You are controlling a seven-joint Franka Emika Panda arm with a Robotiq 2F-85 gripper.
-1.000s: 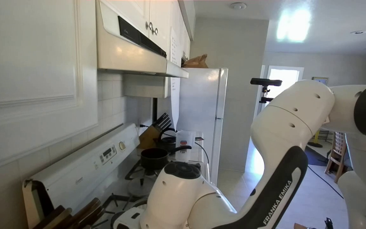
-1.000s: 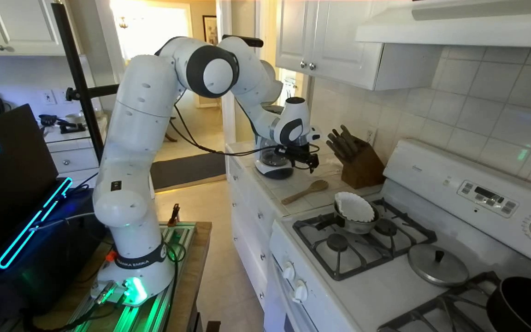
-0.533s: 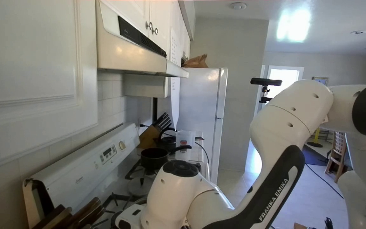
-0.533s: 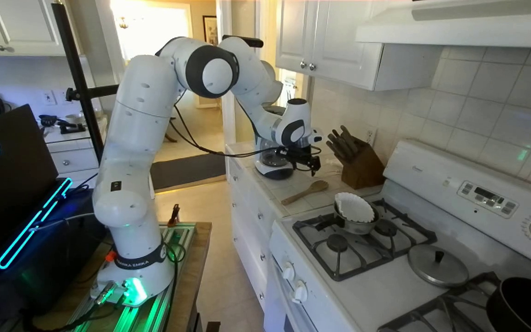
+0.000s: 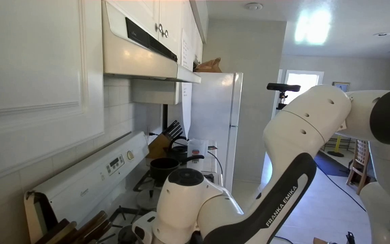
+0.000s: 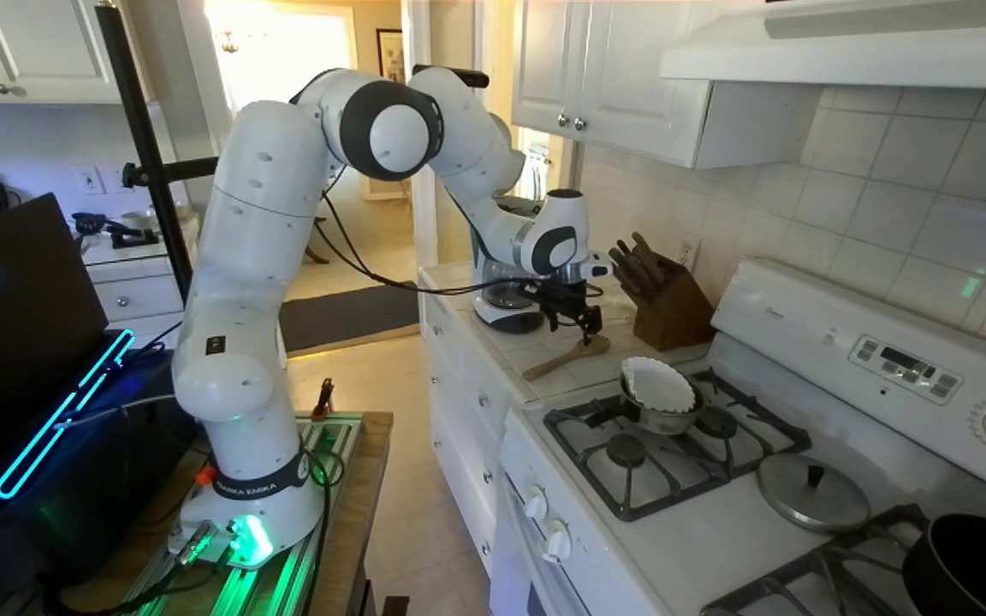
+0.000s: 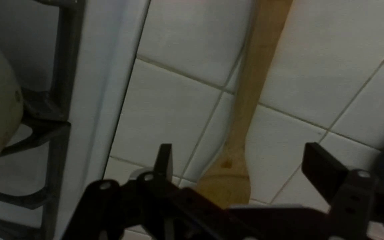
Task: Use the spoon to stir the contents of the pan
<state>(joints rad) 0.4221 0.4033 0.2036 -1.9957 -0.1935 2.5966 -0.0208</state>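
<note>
claw (image 7: 238, 156): jaws apart, either side of spoon (image 7: 245, 103) in wrist view | spoon: flat on tiled tabletop (image 7: 172, 113) | pan (image 6: 671, 423): on burner grate (image 7: 66, 60), fluted liner (image 6: 657, 385) inside

A kitchen, where a white stove (image 6: 673, 539) (knobs (image 6: 537, 503) in front) stood beneath a range hood (image 5: 141, 59), white cabinets (image 6: 630, 81) hung overhead, a refrigerator (image 5: 212, 105) rose beyond, a knife block (image 6: 674, 310) and coffee maker (image 6: 506, 320) shared the tiled tabletop (image 6: 600, 370).
</note>
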